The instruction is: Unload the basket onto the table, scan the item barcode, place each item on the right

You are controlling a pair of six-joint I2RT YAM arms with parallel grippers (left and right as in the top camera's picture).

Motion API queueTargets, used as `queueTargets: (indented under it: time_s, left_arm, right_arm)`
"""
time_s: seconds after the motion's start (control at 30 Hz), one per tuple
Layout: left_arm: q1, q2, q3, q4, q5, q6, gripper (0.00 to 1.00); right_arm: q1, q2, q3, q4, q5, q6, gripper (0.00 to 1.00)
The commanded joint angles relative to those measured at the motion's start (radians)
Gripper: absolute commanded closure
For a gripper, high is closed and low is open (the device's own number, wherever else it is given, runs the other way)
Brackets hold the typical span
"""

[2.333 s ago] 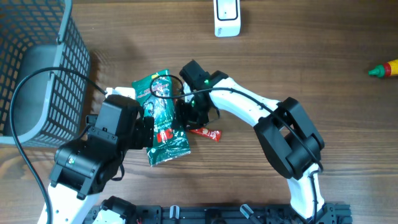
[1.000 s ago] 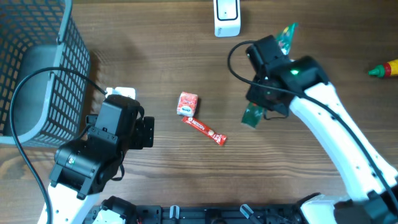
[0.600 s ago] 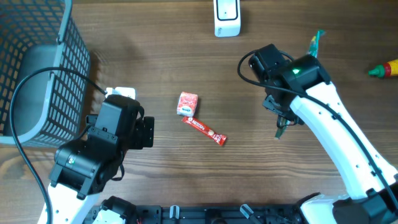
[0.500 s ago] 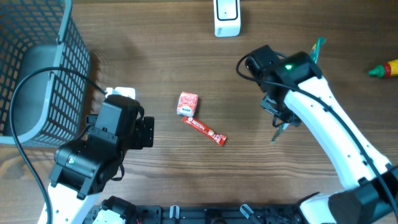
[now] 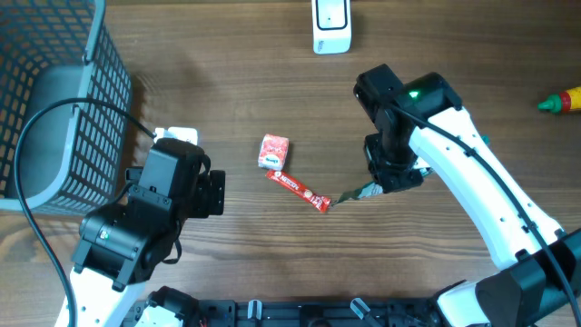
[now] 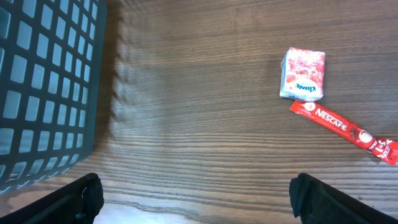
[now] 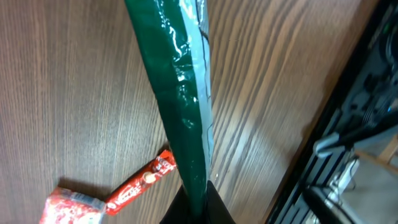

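- A wooden counter [image 5: 227,82] carries everything here, with the two arms reaching in from its near edge.
- A dark wire basket [image 5: 100,109] fills the far left corner.
- The left arm sits just right of the basket. Its left end effector [image 5: 216,193] has its fingers spread wide apart and nothing between them.
- The right arm bends in from the near right. Its right end effector [image 5: 388,177] is clamped tight on a green packet [image 7: 180,93].
- That packet is lifted off the counter right of centre and turned edge-on to the overhead view. Only a thin sliver of it shows there, its tip close to the stick's right end. I cannot tell whether they touch.
- A white scanner [image 5: 331,25] stands at the far edge, well apart from the packet.
- A red Nescafe stick [image 5: 298,190] lies slanted near the middle.
- A small red and white tissue pack [image 5: 274,151] lies just beyond the stick's left end.
- A yellow bottle with a green cap [image 5: 561,102] lies at the right edge.
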Motion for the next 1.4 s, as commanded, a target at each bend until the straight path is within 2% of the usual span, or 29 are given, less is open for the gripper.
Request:
queueTargets:
  time_s: [0.0, 0.07, 0.17, 0.33, 0.43, 0.57, 0.63, 0.7, 0.8, 0.83, 1.0, 1.17, 1.37]
  left_arm:
    - [-0.001, -0.002, 0.000, 0.003, -0.009, 0.012, 0.00]
    - [-0.001, -0.002, 0.000, 0.003, -0.009, 0.012, 0.00]
    - [-0.001, -0.002, 0.000, 0.003, -0.009, 0.012, 0.00]
    - [-0.001, -0.002, 0.000, 0.003, -0.009, 0.012, 0.00]
    - [-0.001, -0.002, 0.000, 0.003, -0.009, 0.012, 0.00]
    - [-0.001, -0.002, 0.000, 0.003, -0.009, 0.012, 0.00]
    - [-0.001, -0.002, 0.000, 0.003, -0.009, 0.012, 0.00]
    - [-0.001, -0.002, 0.000, 0.003, -0.009, 0.012, 0.00]
    - [-0.001, -0.002, 0.000, 0.003, -0.009, 0.012, 0.00]
    - [-0.001, -0.002, 0.000, 0.003, -0.009, 0.012, 0.00]
    - [-0.001, -0.002, 0.000, 0.003, -0.009, 0.012, 0.00]
    - [-0.001, -0.002, 0.000, 0.003, -0.009, 0.012, 0.00]
    - [-0.001, -0.002, 0.000, 0.003, -0.009, 0.012, 0.00]
  right_arm:
    - [0.000, 0.021, -0.056, -0.007, -0.102, 0.151, 0.96]
    - [0.005, 0.051, -0.099, 0.040, -0.177, 0.103, 0.96]
    - [0.017, 0.125, -0.111, 0.185, -0.281, -0.079, 0.96]
    - [0.028, 0.246, -0.111, 0.281, -0.381, -0.121, 0.96]
    - [0.028, 0.288, -0.111, 0.414, -0.492, -0.274, 0.96]
    - [0.028, 0.293, -0.110, 0.686, -0.651, -0.521, 0.96]
    - [0.029, 0.293, -0.110, 0.771, -0.665, -0.625, 0.96]
    - [0.030, 0.293, -0.110, 0.825, -0.662, -0.789, 0.96]
    - [0.030, 0.293, -0.110, 0.827, -0.609, -1.072, 0.96]
    - [0.030, 0.293, -0.106, 0.794, -0.562, -1.121, 0.96]
    - [0.030, 0.293, -0.057, 0.620, -0.320, -1.164, 0.96]
    - [0.040, 0.293, -0.032, 0.602, -0.299, -1.251, 0.96]
    - [0.092, 0.291, -0.015, 0.530, -0.322, -1.541, 0.96]
